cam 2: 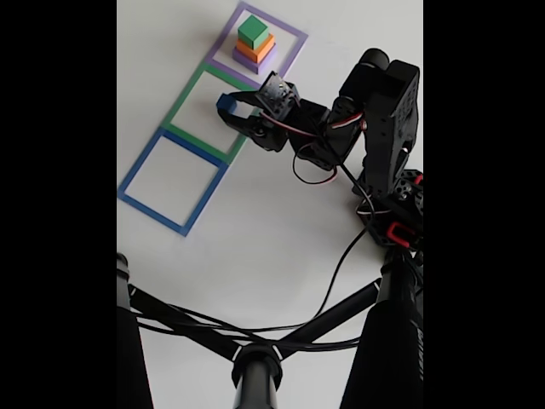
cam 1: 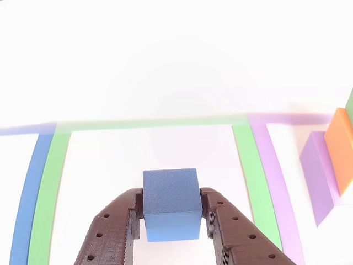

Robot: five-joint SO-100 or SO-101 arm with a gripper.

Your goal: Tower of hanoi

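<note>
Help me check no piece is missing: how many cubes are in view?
4. The blue cube is held between the jaws over the green outlined square. The green cube, orange cube and purple cube are stacked inside the purple outlined square. Others may be hidden.

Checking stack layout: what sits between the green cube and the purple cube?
In the fixed view, the orange cube lies between the green cube on top and the purple cube at the bottom.

Green square outline (cam 2: 200, 115) interior bare; 3-cube stack (cam 2: 254, 44) blocks purple square outline (cam 2: 255, 43).
</note>
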